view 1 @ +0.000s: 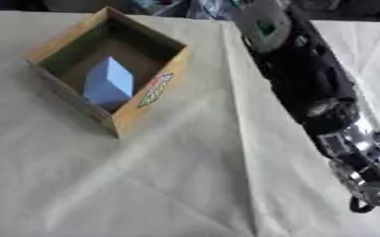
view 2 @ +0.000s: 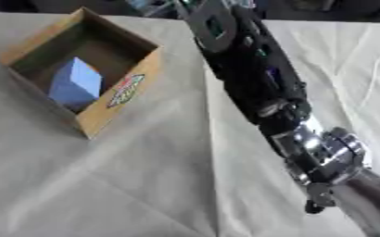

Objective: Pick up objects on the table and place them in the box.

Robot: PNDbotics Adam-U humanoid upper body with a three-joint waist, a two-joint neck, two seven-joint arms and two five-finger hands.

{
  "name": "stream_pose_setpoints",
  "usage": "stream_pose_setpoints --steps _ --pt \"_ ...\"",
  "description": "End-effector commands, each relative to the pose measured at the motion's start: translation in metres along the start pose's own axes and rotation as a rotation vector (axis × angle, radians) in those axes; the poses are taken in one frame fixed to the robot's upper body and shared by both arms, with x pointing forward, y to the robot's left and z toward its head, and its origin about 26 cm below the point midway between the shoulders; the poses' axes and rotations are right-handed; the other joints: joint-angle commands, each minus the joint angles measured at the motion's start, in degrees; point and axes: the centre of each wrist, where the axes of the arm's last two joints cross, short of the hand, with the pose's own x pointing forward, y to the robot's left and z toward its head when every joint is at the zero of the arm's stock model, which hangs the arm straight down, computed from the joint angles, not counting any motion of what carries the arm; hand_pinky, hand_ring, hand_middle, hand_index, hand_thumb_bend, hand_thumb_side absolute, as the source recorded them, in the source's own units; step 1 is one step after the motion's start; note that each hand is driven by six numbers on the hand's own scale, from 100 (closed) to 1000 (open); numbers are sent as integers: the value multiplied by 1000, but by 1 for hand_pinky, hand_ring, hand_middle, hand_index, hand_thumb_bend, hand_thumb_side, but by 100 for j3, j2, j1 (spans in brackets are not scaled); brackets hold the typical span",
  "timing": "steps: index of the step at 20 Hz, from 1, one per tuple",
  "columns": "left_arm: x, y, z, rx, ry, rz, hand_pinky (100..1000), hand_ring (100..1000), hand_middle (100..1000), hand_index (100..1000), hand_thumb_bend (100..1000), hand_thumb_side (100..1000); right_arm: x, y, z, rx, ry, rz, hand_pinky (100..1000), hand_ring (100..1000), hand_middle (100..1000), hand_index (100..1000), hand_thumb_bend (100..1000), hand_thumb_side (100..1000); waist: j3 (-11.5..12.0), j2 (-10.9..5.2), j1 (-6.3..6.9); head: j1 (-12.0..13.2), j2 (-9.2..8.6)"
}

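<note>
I cannot tell how my right hand is set, since its fingers are blurring out at the top edge, the black arm running back to the lower right. The wooden box is sitting upper left, turned corner-on, holding a blue block tilted on its floor. The cloth-covered table is lying open before it.

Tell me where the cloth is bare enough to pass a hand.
Bare cloth runs from the box down to the near edge, and between the box and the right arm. The right side is crowded by that arm. A blue block sits inside the box.
</note>
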Motion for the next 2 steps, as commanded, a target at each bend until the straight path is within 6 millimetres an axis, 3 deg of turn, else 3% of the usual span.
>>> stream_pose_setpoints --steps 1,2 --pt "5 6 -6 5 -37 -25 608 835 1000 689 250 994 11 -30 30 -82 -41 2 874 864 735 938 100 775 -18 -111 40 100 16" --pt "5 7 -7 6 -37 -26 608 835 1000 689 251 994 11 -31 38 -96 -47 -12 873 862 735 941 100 772 -25 -108 41 126 15"
